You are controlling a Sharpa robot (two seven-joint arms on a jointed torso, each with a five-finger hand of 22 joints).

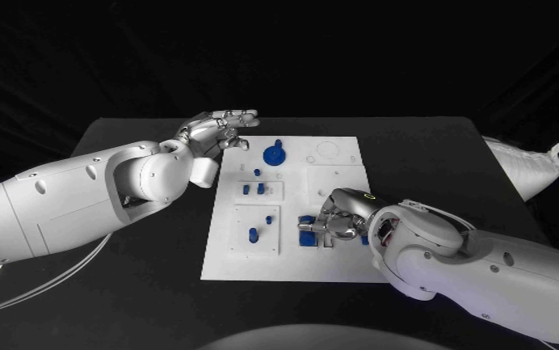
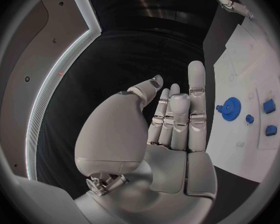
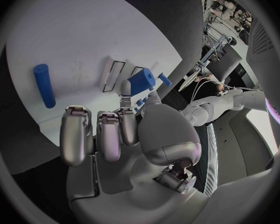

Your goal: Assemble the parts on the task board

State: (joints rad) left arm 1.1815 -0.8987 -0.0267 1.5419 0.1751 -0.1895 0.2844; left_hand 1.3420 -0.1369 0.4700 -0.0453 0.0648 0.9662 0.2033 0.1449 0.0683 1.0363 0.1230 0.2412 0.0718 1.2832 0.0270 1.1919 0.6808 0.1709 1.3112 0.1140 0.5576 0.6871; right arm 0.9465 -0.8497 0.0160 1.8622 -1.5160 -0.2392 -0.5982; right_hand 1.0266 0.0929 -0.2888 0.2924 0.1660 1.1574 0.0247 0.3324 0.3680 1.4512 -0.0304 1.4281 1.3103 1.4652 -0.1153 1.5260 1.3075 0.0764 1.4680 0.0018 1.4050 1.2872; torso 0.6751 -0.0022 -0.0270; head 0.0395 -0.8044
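Observation:
The white task board (image 1: 344,174) lies in the middle of the black table. My right hand (image 1: 338,214) hangs low over its near right part, and in the right wrist view it (image 3: 115,134) is opening and empty, with a blue block (image 3: 141,80) beyond a fingertip and the thumb. A blue cylinder (image 3: 45,84) lies on the board beside it. More blue parts (image 1: 308,237) sit just under that hand. My left hand (image 1: 221,129) hovers off the board's far left corner, fingers straight and holding nothing (image 2: 174,119). A blue gear (image 1: 274,154) (image 2: 229,106) stands on the board close to it.
Small blue pieces (image 1: 254,189) stand in the board's left-hand recesses, with another (image 1: 254,237) nearer me. A round hole (image 1: 329,151) marks the board's far right corner. Bare black table (image 1: 443,156) surrounds the board.

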